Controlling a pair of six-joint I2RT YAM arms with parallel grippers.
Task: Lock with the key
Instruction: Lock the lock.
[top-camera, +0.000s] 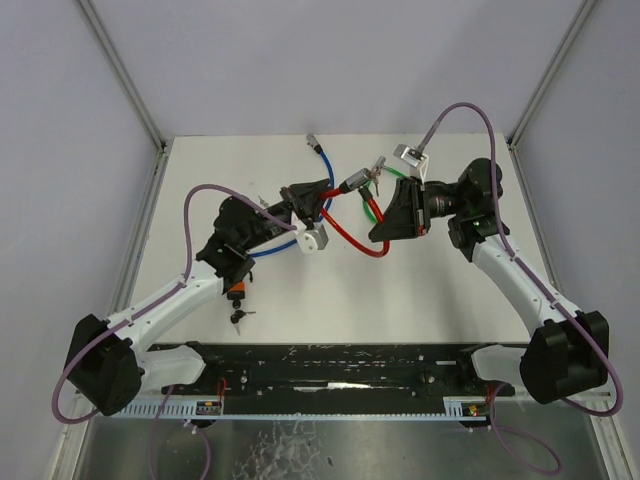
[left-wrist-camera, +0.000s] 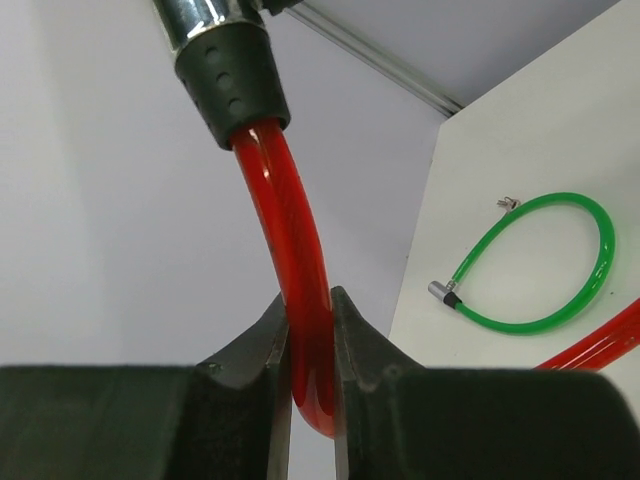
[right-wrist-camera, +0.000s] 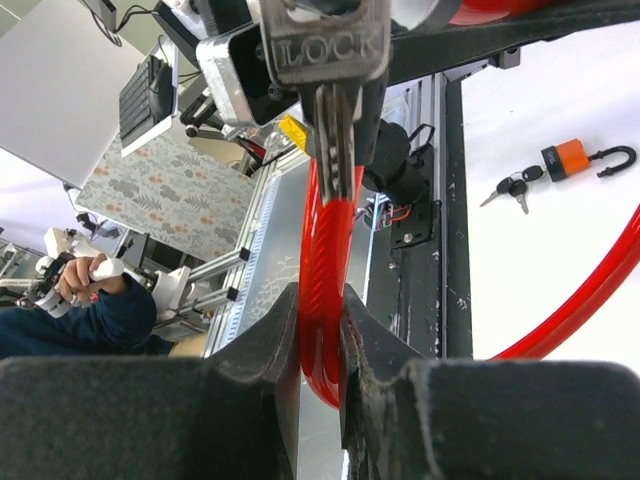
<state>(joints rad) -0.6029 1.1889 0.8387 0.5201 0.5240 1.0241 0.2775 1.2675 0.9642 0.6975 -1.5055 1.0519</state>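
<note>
Jaws of the left gripper are clenched flat on the red cable, which rises just past the tips into a black collar and a chrome barrel. The right gripper is clamped on the same cable, and beyond its tips hangs the key, blade pointing back at the fingers. The cable looks smooth and springy, likely to twist in a pinch, so hold it close to the rigid barrel. The key is thin and light, best taken by its flat head. Only the right wrist view shows the key's LOCK stamp, plus an orange padlock and spare keys off to its side. Only the left shows a green cable lock on the table. Whether the key sits in the barrel, neither view tells – from above, both arms hold one raised loop between them
</note>
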